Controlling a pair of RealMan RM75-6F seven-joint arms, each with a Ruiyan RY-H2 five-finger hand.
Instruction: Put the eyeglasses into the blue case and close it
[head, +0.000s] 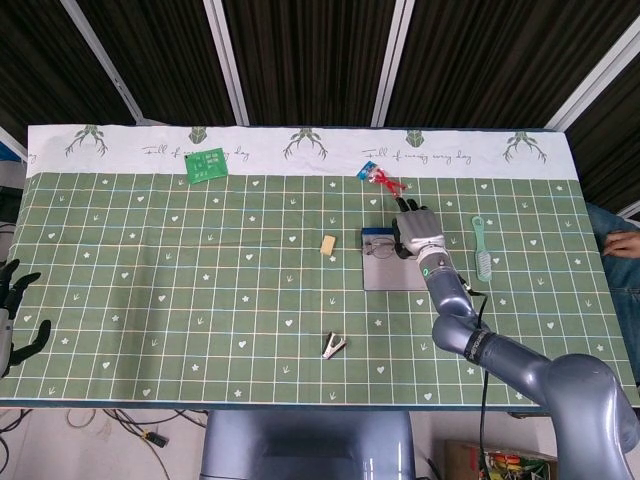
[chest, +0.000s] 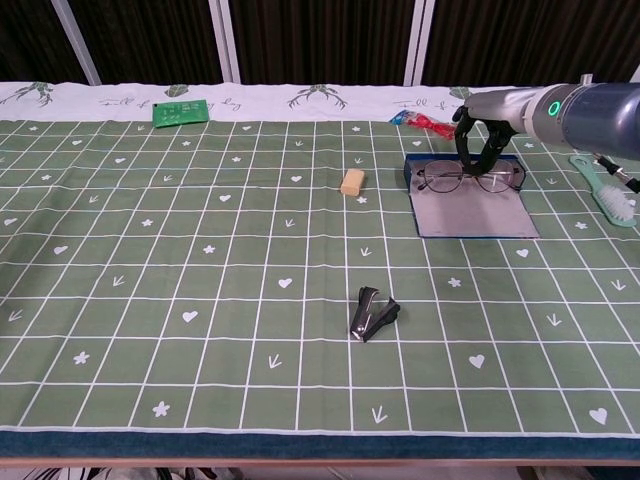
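Observation:
The blue case (chest: 476, 215) lies open at the right middle of the table, its grey lid flat toward me; it also shows in the head view (head: 390, 273). The eyeglasses (chest: 440, 180) rest across the case's far half, folded, lenses facing me; in the head view the glasses (head: 377, 250) peek out left of the hand. My right hand (chest: 478, 135) (head: 418, 232) arches over the glasses' bridge, fingers curved down and together, their tips pinching the frame. My left hand (head: 10, 315) hangs off the table's near left corner, fingers spread, holding nothing.
A black staple remover (chest: 373, 313) lies in the near middle. A tan eraser (chest: 351, 181) sits left of the case. A red-handled item (chest: 425, 122) lies behind the case, a green brush (chest: 606, 192) to its right, a green circuit board (chest: 180, 110) far left.

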